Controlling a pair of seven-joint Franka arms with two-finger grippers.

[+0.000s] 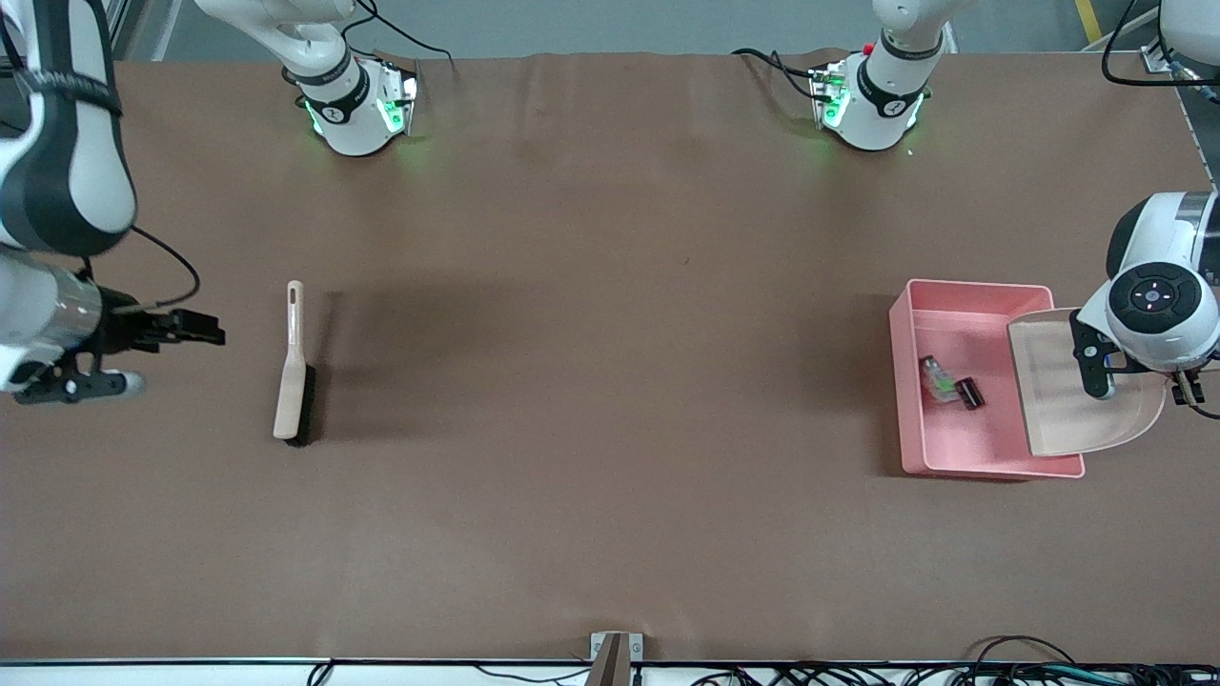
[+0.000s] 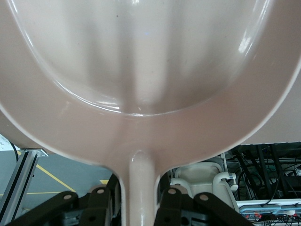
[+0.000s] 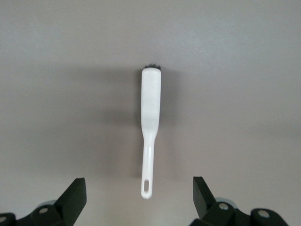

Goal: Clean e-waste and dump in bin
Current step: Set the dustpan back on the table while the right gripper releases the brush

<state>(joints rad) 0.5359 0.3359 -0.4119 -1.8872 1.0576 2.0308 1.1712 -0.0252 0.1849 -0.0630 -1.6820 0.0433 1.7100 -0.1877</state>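
Observation:
The pink bin (image 1: 991, 467) stands toward the left arm's end of the table. Two e-waste pieces lie in it: a grey-white part with green bits (image 1: 936, 374) and a dark stubby cylinder (image 1: 970, 393) beside it. My left gripper (image 1: 1096, 381) is shut on the handle of the beige dustpan (image 1: 1077, 405) and holds it tilted over the bin's edge. In the left wrist view my left gripper (image 2: 139, 200) clamps the handle, and the dustpan (image 2: 141, 70) looks empty. My right gripper (image 1: 205, 329) is open and empty over the table, beside the beige brush (image 1: 291, 381).
The brush (image 3: 151, 108) lies flat on the brown table with its handle end toward the open right gripper (image 3: 139, 193). The two arm bases (image 1: 353, 110) (image 1: 872, 105) stand at the table's back edge. A small bracket (image 1: 615, 655) and cables sit at the front edge.

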